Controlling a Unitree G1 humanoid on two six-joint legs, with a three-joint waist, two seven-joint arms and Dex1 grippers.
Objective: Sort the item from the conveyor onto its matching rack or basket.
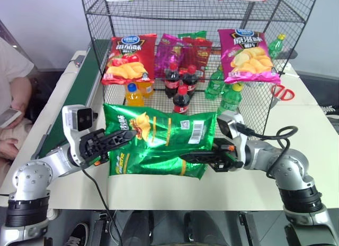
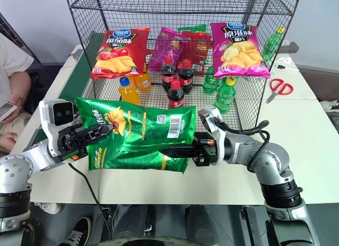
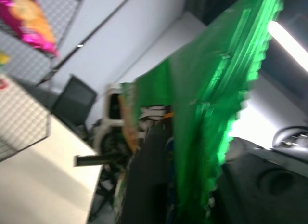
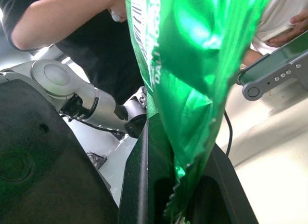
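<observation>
Head views: I'm seeing the green bag (image 1: 159, 130) hanging crosswise over the table (image 1: 233, 190), near side of the rack (image 1: 185, 13), well clear of the conveyor (image 1: 74, 98) at left. The bag's lower half is hanging folded in the air.
Right gripper (image 1: 197, 155): it's clenching the bag's right lower edge.
Left gripper (image 1: 117, 138): its fingers are touching the bag's left end; I cannot tell whether they are pinching or letting go.
Left wrist view: I'm getting the bag's crimped edge (image 3: 240, 89) side-on, which the head views lack.
Right wrist view: I'm seeing foil (image 4: 192, 89) pinched between both fingers, plus a person's arm (image 4: 62, 21) behind.
Doing it well: I'm keeping the right pinch firm and the bag level while lifting towards a tier.
</observation>
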